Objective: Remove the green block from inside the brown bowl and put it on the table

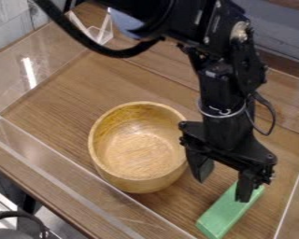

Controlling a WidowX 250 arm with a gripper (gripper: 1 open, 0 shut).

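The green block point(223, 214) lies flat on the table point(102, 82), to the right of the brown bowl point(139, 146) and near the front edge. The bowl is round, light wood, and has nothing inside it. My gripper point(226, 180) hangs just above the block's far end, pointing down. Its jaws are spread wide, with one dark finger point(202, 166) beside the bowl's rim and the other over the block. Nothing is between them.
Clear acrylic walls point(64, 173) ring the tabletop, and the front one runs close below the bowl and the block. The black arm point(227, 70) rises above the gripper toward the top of the view.
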